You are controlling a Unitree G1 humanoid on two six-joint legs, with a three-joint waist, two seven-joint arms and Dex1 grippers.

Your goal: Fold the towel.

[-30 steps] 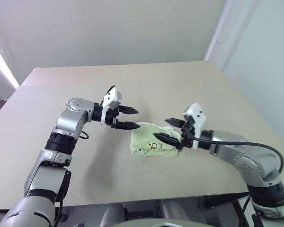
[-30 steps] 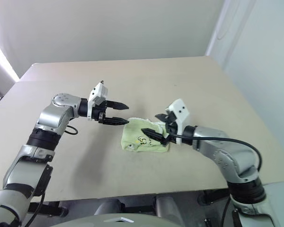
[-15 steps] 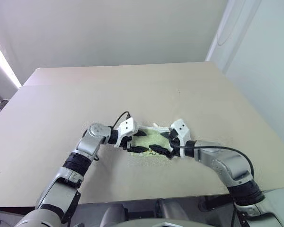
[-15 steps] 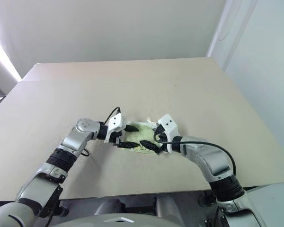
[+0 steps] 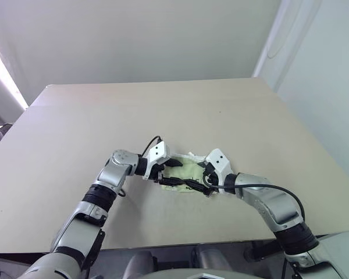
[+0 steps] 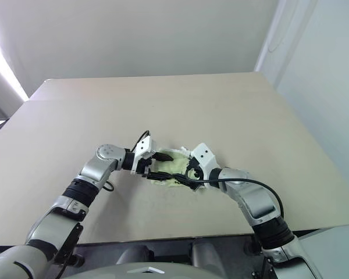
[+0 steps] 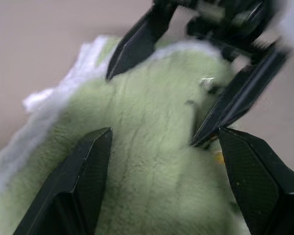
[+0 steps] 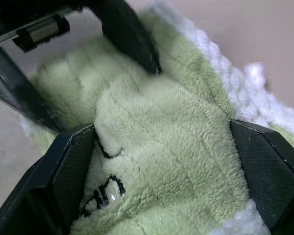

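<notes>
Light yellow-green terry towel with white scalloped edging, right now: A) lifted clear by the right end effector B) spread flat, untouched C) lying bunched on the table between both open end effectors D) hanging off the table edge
C: the light yellow-green terry towel lies bunched on the beige table, with the left end effector and right end effector open over it from either side.

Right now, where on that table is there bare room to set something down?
The table is bare from the towel back to the far edge, and out to both side edges. It is crowded only at the near middle, where the left gripper and right gripper stand open over the towel.
</notes>
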